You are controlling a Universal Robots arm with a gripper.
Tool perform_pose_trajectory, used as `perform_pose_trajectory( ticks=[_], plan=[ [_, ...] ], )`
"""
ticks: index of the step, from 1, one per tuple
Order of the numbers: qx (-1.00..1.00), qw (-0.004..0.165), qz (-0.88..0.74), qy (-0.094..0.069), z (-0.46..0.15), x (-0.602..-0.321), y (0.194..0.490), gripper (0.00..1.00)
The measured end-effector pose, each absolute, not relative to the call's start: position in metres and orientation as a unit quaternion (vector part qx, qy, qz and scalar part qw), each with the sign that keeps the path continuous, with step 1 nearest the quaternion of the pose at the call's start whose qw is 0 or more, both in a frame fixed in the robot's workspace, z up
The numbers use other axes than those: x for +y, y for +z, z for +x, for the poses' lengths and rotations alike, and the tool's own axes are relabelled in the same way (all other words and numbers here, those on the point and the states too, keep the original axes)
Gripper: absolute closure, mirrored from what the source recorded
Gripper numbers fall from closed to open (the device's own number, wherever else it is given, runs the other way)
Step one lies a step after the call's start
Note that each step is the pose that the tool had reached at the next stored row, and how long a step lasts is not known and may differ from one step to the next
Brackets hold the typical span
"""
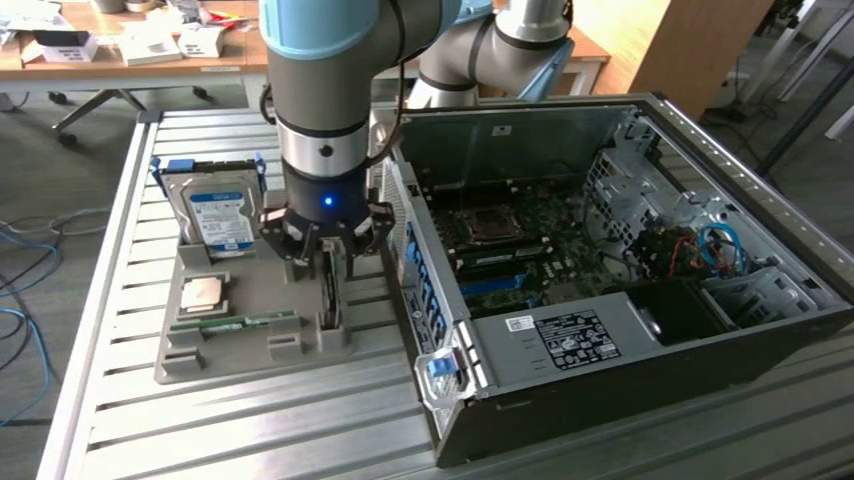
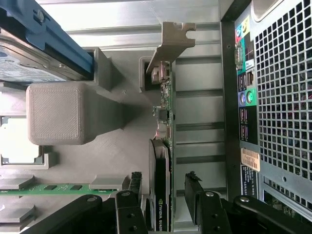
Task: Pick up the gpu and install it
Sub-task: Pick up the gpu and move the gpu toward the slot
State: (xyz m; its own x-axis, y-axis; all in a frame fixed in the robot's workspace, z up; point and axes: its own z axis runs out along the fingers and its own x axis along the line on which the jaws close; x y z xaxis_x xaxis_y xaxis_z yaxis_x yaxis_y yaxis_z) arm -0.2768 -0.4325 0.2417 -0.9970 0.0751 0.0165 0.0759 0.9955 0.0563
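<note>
My gripper (image 2: 163,175) is released, jaws straddling the gpu (image 2: 165,122) edge-on in its gray holder (image 1: 220,365), exterior view's lower left; not yet lifted, nor installed in the case (image 1: 574,340)

Exterior camera sits high and off the arm. It looks down at a slant across the slatted table (image 1: 107,300) onto the open computer case (image 1: 441,300). It's far enough back to take in the whole case, the grey holder (image 1: 227,350) beside it and desks (image 1: 134,50) beyond.

Wrist camera: right in close, staring down along the gripper (image 2: 165,207), dark fingers (image 2: 127,214) edging the frame.

Both views share the case's perforated rear panel (image 2: 282,97), the holder strip nearest the case and the gpu (image 2: 163,161) standing edge-on just beside the case. The hard drive (image 2: 29,58) looks shared too, though it's cropped here.
</note>
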Motion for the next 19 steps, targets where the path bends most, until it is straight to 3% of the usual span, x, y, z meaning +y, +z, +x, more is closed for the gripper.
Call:
perform_pose_trajectory(
  ticks=[19],
  plan=[
    [-0.999, 0.007, -0.038, -0.028, -0.2782, -0.4291, 0.2346, 0.51]
  ],
)
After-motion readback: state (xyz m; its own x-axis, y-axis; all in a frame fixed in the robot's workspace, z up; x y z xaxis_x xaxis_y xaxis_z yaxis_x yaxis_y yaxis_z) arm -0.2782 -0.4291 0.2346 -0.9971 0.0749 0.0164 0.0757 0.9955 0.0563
